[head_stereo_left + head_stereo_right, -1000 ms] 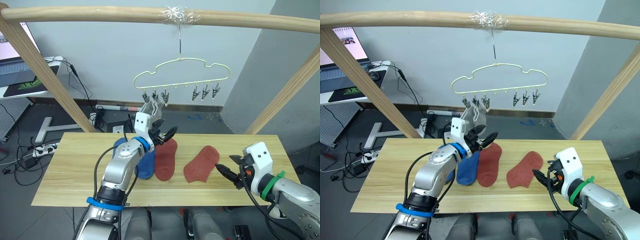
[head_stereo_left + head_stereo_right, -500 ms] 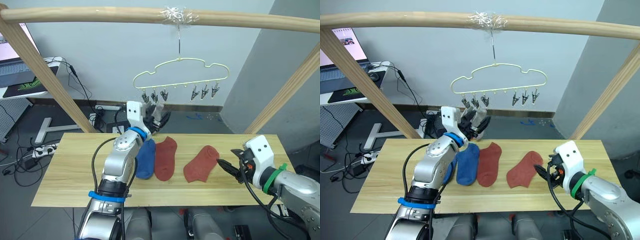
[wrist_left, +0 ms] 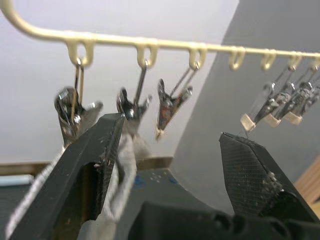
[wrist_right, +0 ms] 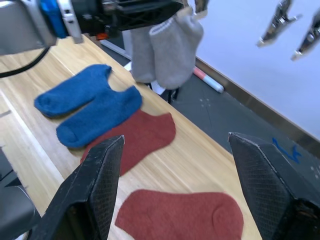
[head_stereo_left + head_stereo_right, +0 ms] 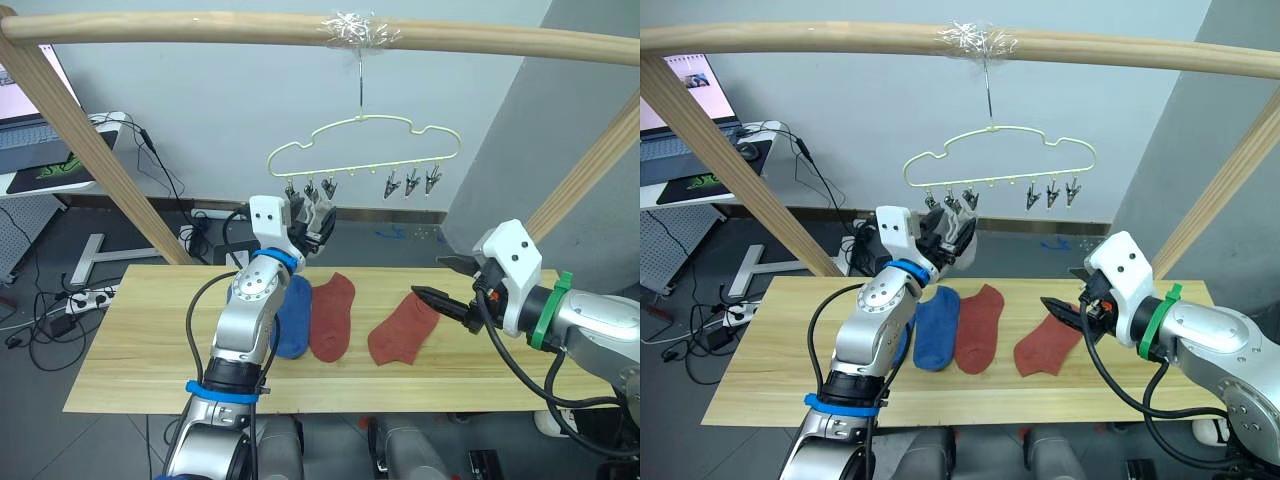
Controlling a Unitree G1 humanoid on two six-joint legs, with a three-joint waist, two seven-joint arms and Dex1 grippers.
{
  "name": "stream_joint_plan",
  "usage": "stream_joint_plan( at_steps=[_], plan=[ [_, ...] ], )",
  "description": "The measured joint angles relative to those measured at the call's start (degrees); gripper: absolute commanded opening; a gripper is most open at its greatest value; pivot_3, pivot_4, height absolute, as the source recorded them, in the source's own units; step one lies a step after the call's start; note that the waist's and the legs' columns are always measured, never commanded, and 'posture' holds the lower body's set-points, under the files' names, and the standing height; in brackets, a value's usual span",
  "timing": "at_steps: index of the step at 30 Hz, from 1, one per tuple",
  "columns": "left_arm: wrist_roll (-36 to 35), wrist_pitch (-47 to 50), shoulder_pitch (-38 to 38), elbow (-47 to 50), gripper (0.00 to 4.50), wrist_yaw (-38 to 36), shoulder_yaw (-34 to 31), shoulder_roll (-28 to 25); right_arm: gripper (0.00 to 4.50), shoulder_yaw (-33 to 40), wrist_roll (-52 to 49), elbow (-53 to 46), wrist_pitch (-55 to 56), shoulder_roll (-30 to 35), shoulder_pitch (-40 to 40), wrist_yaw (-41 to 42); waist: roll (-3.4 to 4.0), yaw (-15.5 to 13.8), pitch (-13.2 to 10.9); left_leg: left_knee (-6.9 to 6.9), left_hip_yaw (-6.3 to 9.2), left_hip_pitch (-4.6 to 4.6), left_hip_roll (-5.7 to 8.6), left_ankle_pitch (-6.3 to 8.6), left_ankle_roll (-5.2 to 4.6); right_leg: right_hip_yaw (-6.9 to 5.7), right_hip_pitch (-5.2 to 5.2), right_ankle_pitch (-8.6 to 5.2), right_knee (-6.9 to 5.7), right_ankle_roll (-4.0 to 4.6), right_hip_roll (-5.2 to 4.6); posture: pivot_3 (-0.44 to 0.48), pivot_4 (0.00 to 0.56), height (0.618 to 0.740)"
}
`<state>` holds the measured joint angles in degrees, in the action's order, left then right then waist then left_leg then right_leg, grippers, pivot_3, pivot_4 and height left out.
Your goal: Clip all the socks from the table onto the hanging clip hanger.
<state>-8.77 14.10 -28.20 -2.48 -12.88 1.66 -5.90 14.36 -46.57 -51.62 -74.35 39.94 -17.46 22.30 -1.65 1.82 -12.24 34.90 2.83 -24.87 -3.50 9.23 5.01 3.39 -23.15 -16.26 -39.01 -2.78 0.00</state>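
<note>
Left gripper (image 3: 170, 160) raised just beneath the leftmost clips of the clip hanger (image 5: 365, 150), jaws spread wide with nothing between them, one finger (image 3: 95, 160) touching or just beside a light grey sock (image 3: 125, 165). Two grey socks (image 4: 167, 47) hanging side by side from those left clips, close against the left gripper. Right gripper (image 5: 440, 280) lifted above the right part of the table (image 5: 150, 350), jaws likewise parted and empty, pointing left toward the hanger, one finger (image 5: 430, 298) over the far end of the right rust-red sock (image 5: 400, 330), contact not clear. On the table, laid in a row from left to right: two blue socks (image 4: 87, 107) overlapping each other, then a second rust-red sock (image 5: 330, 315) just beside them, then the right rust-red sock apart from it. Clip hanger hung by its hook from the wooden pole (image 5: 200, 28) across the top, three bare clips (image 5: 410, 183) at its right end and empty loops in the middle. Further back on the left, a laptop (image 5: 25, 140) on a side desk and cables (image 5: 60, 300) on the floor.
</note>
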Motion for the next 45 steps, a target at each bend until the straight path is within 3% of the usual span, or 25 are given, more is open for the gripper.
stream_joint_plan(
  at_steps=[9, 11, 13, 26, 28, 45],
  plan=[
    [0.2, -1.2, -2.5, -2.4, 3.47, 0.9, -0.5, 0.8, 3.46, 0.4, -5.4, -0.1, -1.4, 0.0, -2.7, -3.1, -0.03, 0.1, -0.2, -0.02, -0.1, 0.0, -0.01, 0.04, -0.05, 0.1, -0.05, 0.0, 0.02, 0.0, 0.01, -0.053, 0.235, 0.74],
    [0.1, -1.0, -1.4, -1.2, 3.47, 0.8, -0.8, 0.5, 3.46, 1.3, -7.1, -0.1, -1.4, 0.0, -3.2, -3.7, -0.04, 0.2, -0.2, -0.03, -0.12, 0.0, -0.01, 0.05, -0.07, 0.13, -0.05, 0.0, 0.02, -0.01, 0.01, -0.05, 0.237, 0.74],
    [0.0, -0.6, 0.6, 0.9, 3.08, 0.3, -0.9, -0.1, 3.46, 2.6, -8.8, -0.1, -1.4, 0.0, -3.6, -4.4, -0.05, 0.1, -0.4, -0.04, -0.12, 0.0, -0.02, 0.05, -0.08, 0.13, -0.06, -0.01, 0.03, -0.01, 0.01, -0.047, 0.238, 0.74],
    [-0.1, 2.9, 2.4, 5.9, 3.08, -3.6, 2.6, -0.4, 3.46, 3.1, -13.3, 1.7, -0.1, 1.7, -3.8, -8.6, -0.13, 0.1, -1.0, -0.06, -0.17, -0.02, -0.02, 0.08, -0.1, 0.18, -0.1, -0.02, 0.08, 0.01, 0.01, -0.071, 0.243, 0.74],
    [-0.1, 2.9, 2.4, 5.8, 2.59, -3.8, 2.6, 0.0, 3.46, 3.1, -13.7, 1.7, 0.2, 2.2, -3.6, -9.4, -0.13, 0.1, -1.0, -0.07, -0.19, -0.03, -0.02, 0.09, -0.12, 0.19, -0.11, -0.02, 0.11, 0.01, 0.01, -0.081, 0.242, 0.74],
    [2.4, -2.4, -7.6, -8.8, 2.59, 3.5, 0.0, 3.8, 3.46, 4.7, -21.3, 1.0, 3.3, 6.6, 0.1, -17.3, -0.19, 0.9, -1.1, -0.08, -0.3, -0.15, -0.01, 0.2, -0.24, 0.26, -0.16, -0.03, 0.34, -0.02, 0.01, -0.143, 0.228, 0.74]
  ],
)
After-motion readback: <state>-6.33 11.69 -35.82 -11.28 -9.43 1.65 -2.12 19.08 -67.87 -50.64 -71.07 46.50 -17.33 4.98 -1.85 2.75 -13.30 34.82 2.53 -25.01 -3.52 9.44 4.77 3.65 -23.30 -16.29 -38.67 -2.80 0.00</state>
